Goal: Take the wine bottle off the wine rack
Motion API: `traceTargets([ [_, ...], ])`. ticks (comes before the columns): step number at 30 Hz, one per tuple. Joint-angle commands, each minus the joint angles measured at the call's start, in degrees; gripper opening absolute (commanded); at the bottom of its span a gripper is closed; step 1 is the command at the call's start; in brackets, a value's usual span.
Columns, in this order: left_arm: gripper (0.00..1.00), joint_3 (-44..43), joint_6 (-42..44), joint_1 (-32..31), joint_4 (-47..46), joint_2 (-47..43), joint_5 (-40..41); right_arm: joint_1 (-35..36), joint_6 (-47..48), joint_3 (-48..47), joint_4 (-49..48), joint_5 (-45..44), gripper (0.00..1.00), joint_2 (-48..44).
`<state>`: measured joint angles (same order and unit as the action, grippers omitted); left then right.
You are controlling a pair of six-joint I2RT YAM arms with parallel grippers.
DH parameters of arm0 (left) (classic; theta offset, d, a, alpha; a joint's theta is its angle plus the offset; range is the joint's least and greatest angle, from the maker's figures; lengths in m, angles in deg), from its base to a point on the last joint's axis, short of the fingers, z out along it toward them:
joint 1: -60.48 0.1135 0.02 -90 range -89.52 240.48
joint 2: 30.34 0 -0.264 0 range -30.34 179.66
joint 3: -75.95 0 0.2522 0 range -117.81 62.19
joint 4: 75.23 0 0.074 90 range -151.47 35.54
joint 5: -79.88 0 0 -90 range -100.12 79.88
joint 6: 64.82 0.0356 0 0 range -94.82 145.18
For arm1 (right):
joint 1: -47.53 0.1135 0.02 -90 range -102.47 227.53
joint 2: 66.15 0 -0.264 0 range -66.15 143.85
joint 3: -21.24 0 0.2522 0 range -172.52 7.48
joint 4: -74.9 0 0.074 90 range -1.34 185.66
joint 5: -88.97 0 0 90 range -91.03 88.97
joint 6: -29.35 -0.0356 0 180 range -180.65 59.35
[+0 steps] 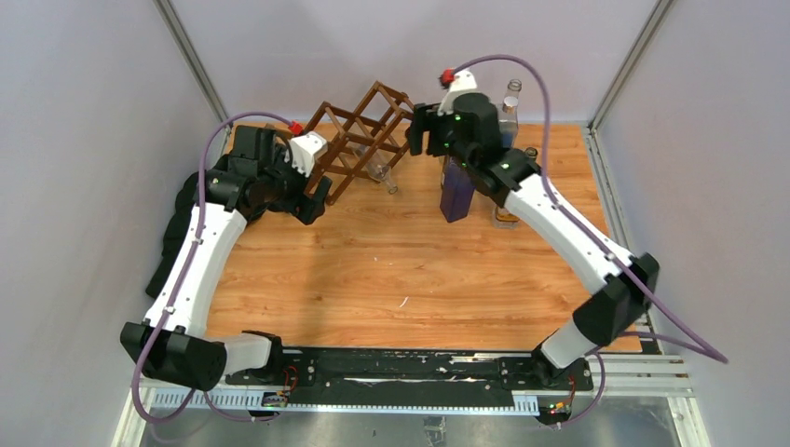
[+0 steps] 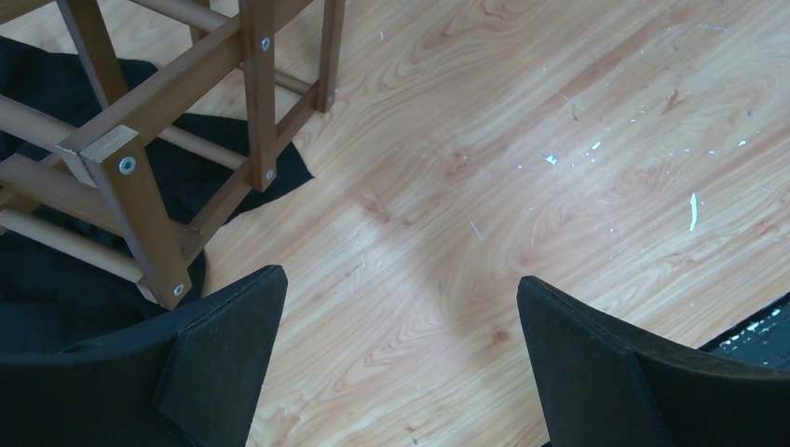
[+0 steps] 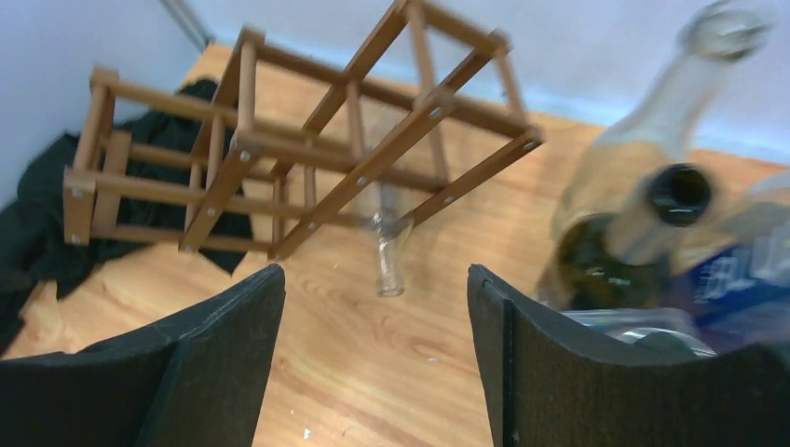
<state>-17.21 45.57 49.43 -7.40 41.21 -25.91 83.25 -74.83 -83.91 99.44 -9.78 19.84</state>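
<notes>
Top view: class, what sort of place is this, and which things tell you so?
Probably a robot lab cell, not a home: left arm and right arm bolted to a rail, plain walls with metal posts around the table, a rack and bottles as props.

Through your left wrist camera you see the left gripper (image 2: 401, 298) with its two black fingers (image 2: 224, 354) spread wide, nothing but bare wooden table (image 2: 522, 186) between them. The wine rack (image 2: 140, 177) fills the upper left, and its nearest corner post ends just beside the finger on the picture's left; you cannot tell whether they touch. A black cloth (image 2: 56, 298) lies under the rack. White flecks (image 2: 692, 210) dot the table on the right.
</notes>
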Motion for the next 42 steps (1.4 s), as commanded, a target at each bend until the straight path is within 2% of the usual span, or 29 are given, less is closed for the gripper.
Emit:
traceTargets([
  [1,1.0,-0.7,1.2,1.0,-0.7,-0.2,-1.4,3.4,0.1,-3.6,6.1,5.3,0.75,7.1],
  [10,1.0,0.6,1.9,1.5,-0.7,-0.6,-2.3,3.7,0.0,-10.5,8.3,7.8,0.74,24.6],
  [20,1.0,1.5,2.6,1.5,-0.7,-1.3,-3.0,3.7,2.6,-20.1,9.2,3.4,0.74,40.5],
  [26,1.0,6.6,5.4,1.5,-0.7,-3.6,-4.7,2.7,2.8,-20.7,6.7,3.7,0.74,44.5],
  [32,1.0,11.2,7.8,1.5,-0.6,-3.4,-3.7,2.2,2.6,-18.1,2.0,7.3,0.7,45.6],
  [34,1.0,11.4,8.2,1.5,-0.6,-3.0,-3.4,2.2,2.4,-16.9,0.3,7.8,0.66,45.6],
  [38,1.0,11.8,9.6,1.5,-0.6,-2.7,-3.5,2.1,1.9,-15.0,-1.0,7.9,0.5,45.0],
  [42,1.0,12.3,11.5,1.5,-0.7,-2.4,-2.5,2.1,1.3,-11.4,-3.5,7.9,0.21,42.2],
])
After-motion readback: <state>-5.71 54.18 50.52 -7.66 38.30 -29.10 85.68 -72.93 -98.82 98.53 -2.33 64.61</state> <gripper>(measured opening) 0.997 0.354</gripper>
